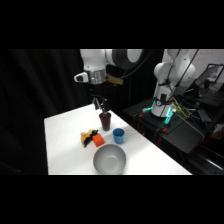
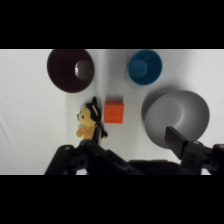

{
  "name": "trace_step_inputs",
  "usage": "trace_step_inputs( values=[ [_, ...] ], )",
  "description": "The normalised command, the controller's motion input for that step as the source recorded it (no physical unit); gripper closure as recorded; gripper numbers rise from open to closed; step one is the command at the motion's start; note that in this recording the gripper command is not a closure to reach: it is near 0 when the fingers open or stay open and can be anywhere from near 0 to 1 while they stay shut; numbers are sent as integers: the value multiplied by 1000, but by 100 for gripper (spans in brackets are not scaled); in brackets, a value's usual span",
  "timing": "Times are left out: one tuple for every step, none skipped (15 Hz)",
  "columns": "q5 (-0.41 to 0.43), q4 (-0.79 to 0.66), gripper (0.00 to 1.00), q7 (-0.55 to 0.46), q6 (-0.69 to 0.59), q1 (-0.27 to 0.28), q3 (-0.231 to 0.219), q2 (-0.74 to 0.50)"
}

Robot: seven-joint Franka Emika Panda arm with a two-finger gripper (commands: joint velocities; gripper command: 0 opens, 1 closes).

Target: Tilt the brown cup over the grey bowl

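Hovering high over the counter, off to the side of the brown cup (image 1: 105,120) (image 2: 71,70), end effector (image 1: 101,105) with fingers apart, gripping nothing. Standing upright on the white counter (image 1: 62,140) (image 2: 30,110), far of the grey bowl (image 1: 109,159) (image 2: 176,118); blue cup (image 1: 118,135) (image 2: 145,66), orange block (image 1: 98,141) (image 2: 113,110), plush toy (image 1: 89,136) (image 2: 87,121) between.

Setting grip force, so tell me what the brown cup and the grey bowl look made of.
Brown cup: probably hard plastic, dark and slightly glossy; a bright glint shows inside.
Grey bowl: smooth matte plastic or glazed ceramic, evenly shaded inside; the look leaves it open.
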Motion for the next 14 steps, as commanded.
trace_step_inputs(
  values=[
    [-1,10,0,2,-16,-22,23,-1],
    [3,-5,0,5,-19,-25,21,-17],
    [20,-30,0,-12,-27,-30,19,-52],
    [39,-85,0,-43,-36,-46,7,-115],
    [77,-135,0,-93,-91,-69,-9,-172],
    [74,-208,0,-87,-46,-88,-31,-236],
    [81,-272,0,-89,-10,-103,-50,-295],
    [92,-316,0,-78,8,-112,-64,-341],
    [79,-359,0,-30,69,-114,-74,-372],
    [95,-393,0,6,112,-115,-79,-397],
    [129,-384,0,1,121,-107,-72,-391],
    [146,-376,0,22,162,-96,-63,-372],
    [199,-387,0,24,255,-85,-53,-344],
    [195,-394,0,90,418,-68,-40,-283]
  ],
)
